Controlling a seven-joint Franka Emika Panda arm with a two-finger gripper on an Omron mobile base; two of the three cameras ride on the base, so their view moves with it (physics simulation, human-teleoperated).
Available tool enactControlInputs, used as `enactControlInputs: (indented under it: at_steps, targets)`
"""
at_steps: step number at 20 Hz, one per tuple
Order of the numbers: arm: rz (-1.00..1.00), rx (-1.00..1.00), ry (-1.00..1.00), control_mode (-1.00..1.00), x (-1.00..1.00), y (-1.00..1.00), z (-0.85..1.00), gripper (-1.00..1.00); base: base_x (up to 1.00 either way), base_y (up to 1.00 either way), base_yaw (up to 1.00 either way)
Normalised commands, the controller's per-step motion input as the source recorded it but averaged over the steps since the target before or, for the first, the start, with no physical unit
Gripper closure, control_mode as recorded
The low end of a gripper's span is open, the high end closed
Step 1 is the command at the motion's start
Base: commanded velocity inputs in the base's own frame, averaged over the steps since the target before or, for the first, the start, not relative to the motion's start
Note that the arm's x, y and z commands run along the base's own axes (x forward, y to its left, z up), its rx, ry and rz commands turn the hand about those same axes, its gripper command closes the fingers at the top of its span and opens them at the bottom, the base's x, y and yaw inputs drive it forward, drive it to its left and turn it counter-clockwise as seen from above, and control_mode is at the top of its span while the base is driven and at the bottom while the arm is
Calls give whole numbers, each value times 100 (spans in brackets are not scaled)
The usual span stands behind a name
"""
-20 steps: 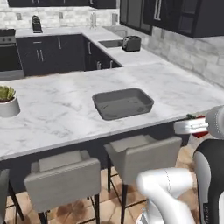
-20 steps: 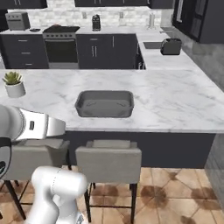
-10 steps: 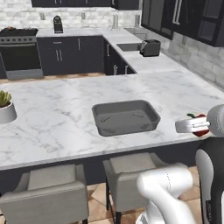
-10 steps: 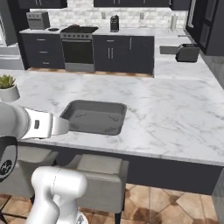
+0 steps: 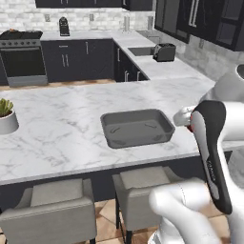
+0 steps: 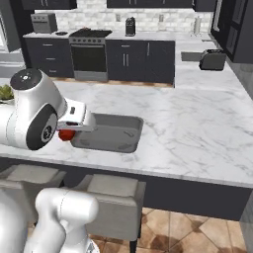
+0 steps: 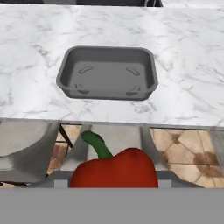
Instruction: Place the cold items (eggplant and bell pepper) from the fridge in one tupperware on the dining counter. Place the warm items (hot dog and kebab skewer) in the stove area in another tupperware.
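The pincer [image 7: 114,186] holds the red bell pepper [image 7: 114,169], carried off the front edge of the worktop [image 7: 192,65], above the stools. The grey tupperware [image 7: 107,72] lies empty near that edge. Next: reach forward over it, lower, release.

A grey tupperware [image 5: 137,127] sits on the marble counter [image 5: 62,133] (potted plant [image 5: 7,116] far left).

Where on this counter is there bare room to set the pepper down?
Inside the grey tupperware, which holds nothing. The marble counter lies bare between it and the potted plant, and on its far side toward the toaster. Nowhere is crowded.
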Motion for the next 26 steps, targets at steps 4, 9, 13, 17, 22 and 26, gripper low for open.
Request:
enactControlInputs:
  at_steps: [4,9,13,17,22,26]
  targets:
    - [4,0,45,-100,100,0,-49,100,0,0,0]
    - [0,0,21,-100,56,0,-57,100,0,0,0]
    - [0,0,20,-100,83,-5,-43,100,0,0,0]
    - [0,0,13,-100,95,-15,-41,100,0,0,0]
    - [0,0,8,-100,90,-13,-45,100,0,0,0]
    - [0,0,0,-100,75,-7,-49,100,0,0,0]
